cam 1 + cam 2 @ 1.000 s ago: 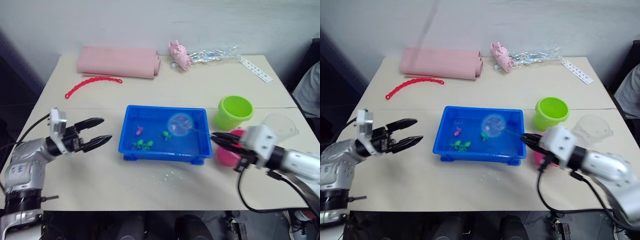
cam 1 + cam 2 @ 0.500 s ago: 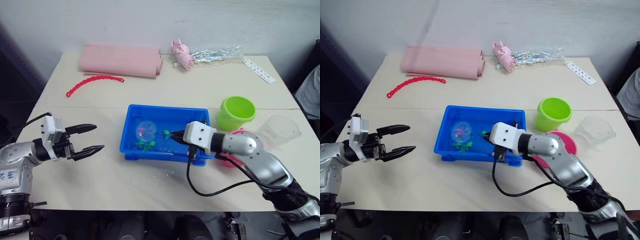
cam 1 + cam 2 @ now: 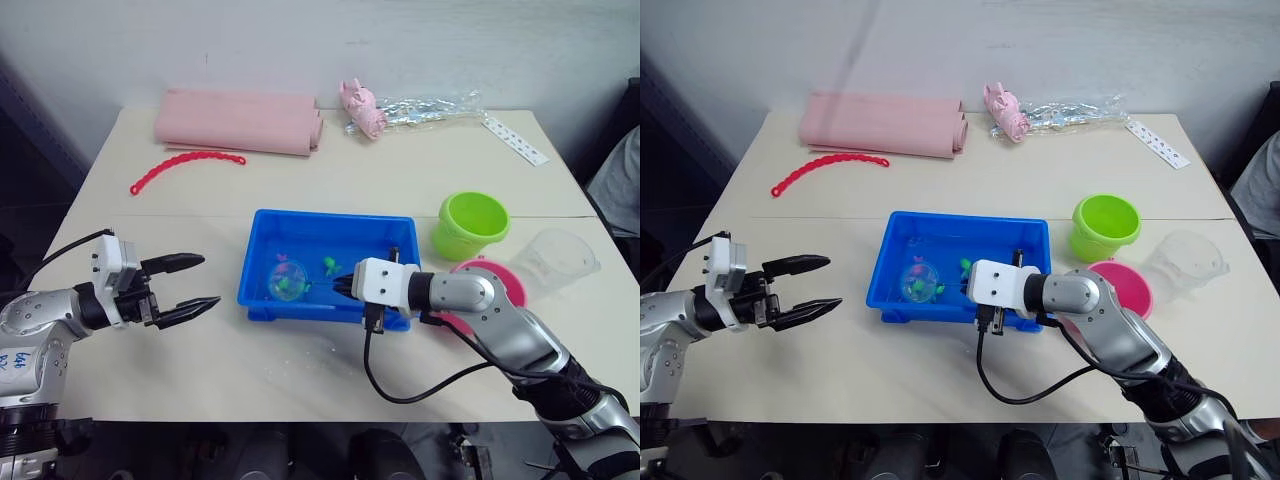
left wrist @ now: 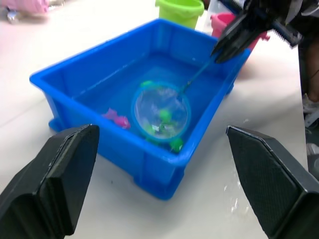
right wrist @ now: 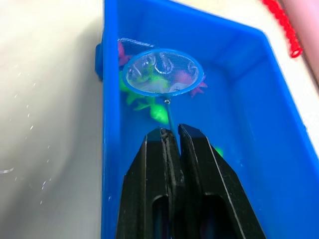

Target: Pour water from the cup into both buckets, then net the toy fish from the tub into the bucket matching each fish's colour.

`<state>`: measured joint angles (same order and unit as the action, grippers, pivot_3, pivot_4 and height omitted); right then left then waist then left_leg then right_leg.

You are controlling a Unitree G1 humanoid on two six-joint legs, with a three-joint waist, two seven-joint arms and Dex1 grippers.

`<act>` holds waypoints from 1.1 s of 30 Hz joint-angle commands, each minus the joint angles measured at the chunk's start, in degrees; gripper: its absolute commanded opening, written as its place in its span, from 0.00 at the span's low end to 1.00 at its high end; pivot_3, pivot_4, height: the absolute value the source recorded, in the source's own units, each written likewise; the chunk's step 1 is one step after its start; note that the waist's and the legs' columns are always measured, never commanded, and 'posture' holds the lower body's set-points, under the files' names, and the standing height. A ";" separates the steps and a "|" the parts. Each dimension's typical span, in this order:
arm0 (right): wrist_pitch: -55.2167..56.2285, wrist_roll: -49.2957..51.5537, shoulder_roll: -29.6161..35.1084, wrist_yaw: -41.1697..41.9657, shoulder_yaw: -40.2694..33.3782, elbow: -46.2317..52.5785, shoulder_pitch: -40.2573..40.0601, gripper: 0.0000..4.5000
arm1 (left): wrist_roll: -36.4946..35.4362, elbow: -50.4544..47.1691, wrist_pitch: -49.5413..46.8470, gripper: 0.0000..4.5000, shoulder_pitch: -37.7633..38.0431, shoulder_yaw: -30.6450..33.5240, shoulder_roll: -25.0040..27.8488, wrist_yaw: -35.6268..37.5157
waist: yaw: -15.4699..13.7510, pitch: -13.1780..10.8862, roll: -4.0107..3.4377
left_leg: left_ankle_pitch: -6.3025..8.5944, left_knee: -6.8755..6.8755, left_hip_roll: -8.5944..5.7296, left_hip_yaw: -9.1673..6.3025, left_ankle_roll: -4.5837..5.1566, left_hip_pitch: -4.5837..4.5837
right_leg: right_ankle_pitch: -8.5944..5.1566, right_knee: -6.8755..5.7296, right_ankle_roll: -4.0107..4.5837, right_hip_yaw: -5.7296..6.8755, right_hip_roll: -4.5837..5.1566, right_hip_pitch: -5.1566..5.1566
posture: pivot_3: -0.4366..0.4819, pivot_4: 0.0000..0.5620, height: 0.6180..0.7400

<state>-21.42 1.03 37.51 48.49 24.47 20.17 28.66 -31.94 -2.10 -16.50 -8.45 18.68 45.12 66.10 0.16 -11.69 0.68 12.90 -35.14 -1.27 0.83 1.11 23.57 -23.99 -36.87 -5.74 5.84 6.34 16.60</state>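
Blue shallow rectangular plastic tub [image 3: 300, 225] sits mid-surface, holding several tiny green and pink toy fish. The right tool [image 5: 170, 137] pinches the thin handle of the blue-hooped net [image 5: 162, 72], lowered among them. The left tool [image 3: 192, 286] hovers spread beside the tub. Two buckets, lime green [image 3: 470, 224] and hot pink [image 3: 500, 281], stand left of a clear plastic cup [image 3: 562, 256]. A pink folded cloth [image 3: 238, 121] lies behind.

Tub [image 3: 320, 228]: bright blue. Net [image 5: 162, 72]: blue hoop, clear mesh. Toy fish: green [image 3: 329, 265] and pink-magenta [image 4: 116, 118]. Buckets: one lime green [image 3: 470, 224], one hot pink [image 3: 497, 283]. Cup [image 3: 560, 257]: clear, colourless. Rolled cloth [image 3: 238, 122]: pale pink. Bead chain [image 3: 186, 166]: red. Strip [image 3: 513, 139]: white with dark dots. Table [image 3: 400, 180]: cream. Gripper fingers [image 5: 159, 194]: black.
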 commanded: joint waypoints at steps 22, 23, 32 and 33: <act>-0.90 -9.47 -6.06 9.24 7.31 -5.10 10.50 0.00 | 2.35 1.52 2.48 0.99 0.42 -0.53 3.12 1.62 | 0.26 -0.01 -0.01 | 0.02 0.07 0.02 0.01 -0.05 -0.01 | 0.00 -0.02 0.00 0.00 -0.02 0.06 | 0.48 0.27 1.00; -0.98 -9.48 -6.60 9.43 7.35 -5.37 10.73 0.00 | 2.40 1.51 2.49 0.99 0.34 -0.65 3.03 1.54 | 0.23 -0.01 -0.01 | 0.02 0.07 0.03 0.01 -0.06 0.00 | 0.00 -0.03 0.00 0.00 -0.03 0.07 | 0.48 0.27 1.00; -8.96 -3.74 -8.76 11.66 3.27 -3.32 9.63 0.00 | 2.65 1.65 3.54 0.99 1.15 -0.17 3.11 1.69 | 0.18 -0.01 -0.01 | 0.02 0.06 0.02 0.01 -0.06 0.00 | 0.00 -0.03 0.00 0.00 -0.03 0.05 | 0.48 0.27 1.00; -10.22 -2.76 -8.79 11.72 2.50 -2.81 9.54 0.00 | 2.65 1.79 3.68 0.99 1.09 -0.07 3.14 1.67 | 0.17 -0.01 -0.01 | 0.02 0.07 0.02 0.01 -0.06 0.00 | 0.00 -0.03 0.00 0.00 -0.03 0.05 | 0.48 0.27 1.00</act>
<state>-30.38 -4.26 28.70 58.96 28.53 13.95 38.43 -29.12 0.28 -13.71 -7.45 17.57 47.64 67.47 0.33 -11.69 0.67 12.92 -35.06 -1.25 0.83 1.05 23.56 -23.99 -36.90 -5.74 5.84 6.31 16.65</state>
